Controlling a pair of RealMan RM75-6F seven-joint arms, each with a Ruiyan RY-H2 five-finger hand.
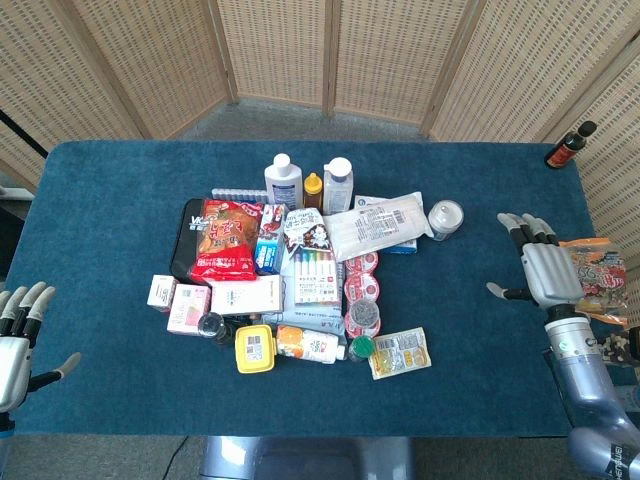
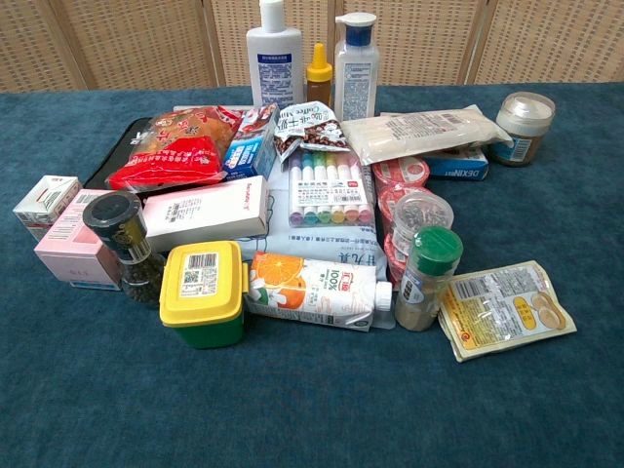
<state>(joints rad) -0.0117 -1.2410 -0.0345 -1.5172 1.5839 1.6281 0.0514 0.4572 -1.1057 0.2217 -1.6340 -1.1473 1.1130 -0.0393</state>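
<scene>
1. In the head view, the blue bench (image 1: 110, 200) carries a tight pile of groceries at its centre. The left robot hand (image 1: 20, 335) sits off the bench edge at about 8 o'clock, with its fingers spread and nothing in them.
2. In the same view, the right robot hand (image 1: 545, 268) is at 3 o'clock, palm down over the bench edge. Its fingers are apart and hold nothing. An orange snack packet (image 1: 598, 272) lies just beside it on its outer side, and we cannot tell whether they touch.
3. Nearest the left robot hand is the small white box beside the pink box (image 1: 188, 308) at the pile's 8 o'clock corner, well apart from it. Nearest the right robot hand on the pile side is a small lidded jar (image 1: 445, 219), at 2 o'clock of the pile. A dark bottle (image 1: 570, 145) lies at the bench's 2 o'clock corner.
4. The chest view shows neither robot hand, only the pile. A yellow tub (image 2: 202, 292) and a juice carton (image 2: 312, 291) lie side by side at 6 o'clock, a green-capped shaker (image 2: 426, 278) stands at 4 o'clock, and the pink box (image 2: 73, 242) is at 9 o'clock.
5. We judge that no grasp has begun and both hands are parked wide of the pile. Any pick would call for a long inward reach. The edge items stand free, while the inner ones are crowded and overlapping.
</scene>
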